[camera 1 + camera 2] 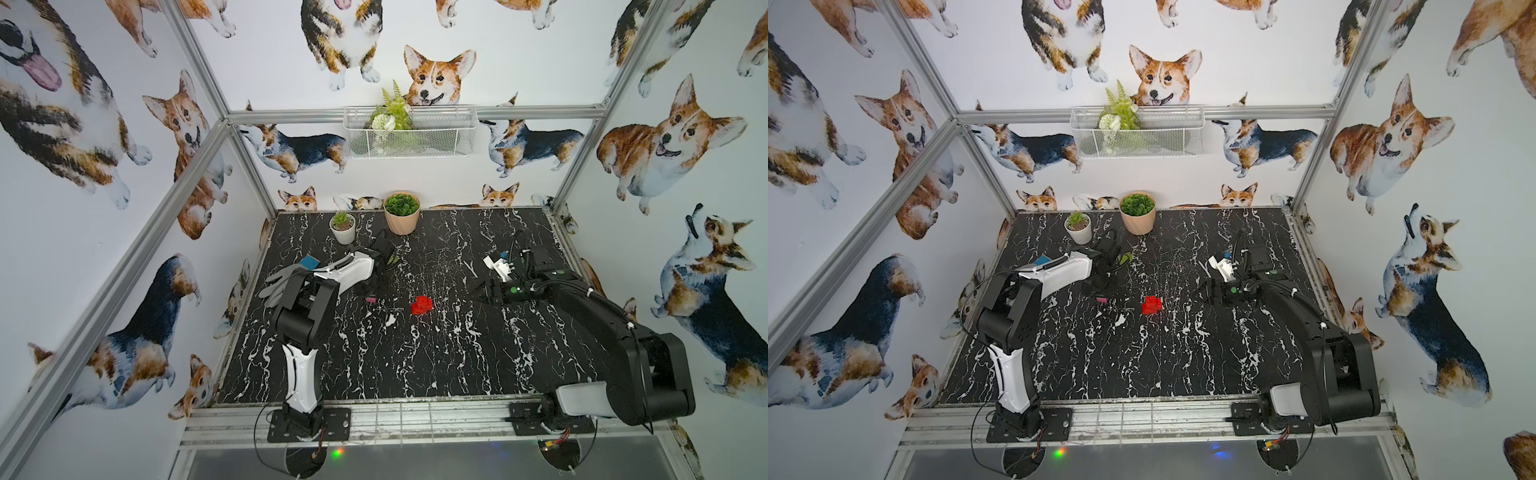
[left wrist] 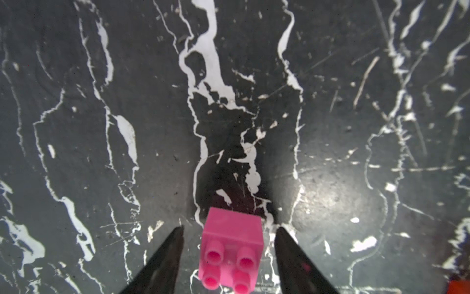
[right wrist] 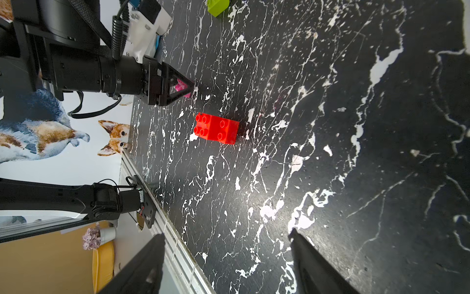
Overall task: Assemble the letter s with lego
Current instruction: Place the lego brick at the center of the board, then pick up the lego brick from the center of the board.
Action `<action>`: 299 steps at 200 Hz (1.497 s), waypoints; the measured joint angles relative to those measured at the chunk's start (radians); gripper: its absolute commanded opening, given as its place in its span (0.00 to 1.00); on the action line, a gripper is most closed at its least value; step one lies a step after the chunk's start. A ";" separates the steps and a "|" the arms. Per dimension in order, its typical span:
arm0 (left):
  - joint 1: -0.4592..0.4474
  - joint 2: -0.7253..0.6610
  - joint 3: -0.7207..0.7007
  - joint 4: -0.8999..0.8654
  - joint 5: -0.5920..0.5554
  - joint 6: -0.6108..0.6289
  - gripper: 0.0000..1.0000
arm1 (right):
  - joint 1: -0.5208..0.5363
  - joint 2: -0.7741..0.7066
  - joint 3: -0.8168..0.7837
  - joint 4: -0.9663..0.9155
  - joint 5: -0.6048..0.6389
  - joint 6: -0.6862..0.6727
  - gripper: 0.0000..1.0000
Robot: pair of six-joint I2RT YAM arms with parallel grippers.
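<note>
A pink lego brick [image 2: 230, 244] stands upright on the black marble table, studs facing my left wrist camera. My left gripper [image 2: 229, 228] is open around it, with a gap on each side of the brick; in both top views it points down at the pink brick [image 1: 371, 299]. A stepped clump of joined red lego bricks [image 1: 422, 305] [image 3: 216, 128] sits mid-table, to the right of it. A lime green brick [image 3: 217, 6] lies further back. My right gripper [image 3: 226, 233] hovers open and empty at the right [image 1: 478, 291]. The letter s is not in view; the pieces lie apart.
A small white plant pot [image 1: 343, 230] and a larger peach pot [image 1: 401, 218] stand at the table's back edge. A grey glove with a blue pad [image 1: 309, 262] lies at the left edge. A white fixture [image 1: 496, 266] sits behind my right gripper.
</note>
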 measured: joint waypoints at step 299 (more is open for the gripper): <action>0.123 0.476 0.722 -0.088 0.311 0.889 0.56 | -0.005 -0.006 0.085 -0.035 0.002 0.009 0.81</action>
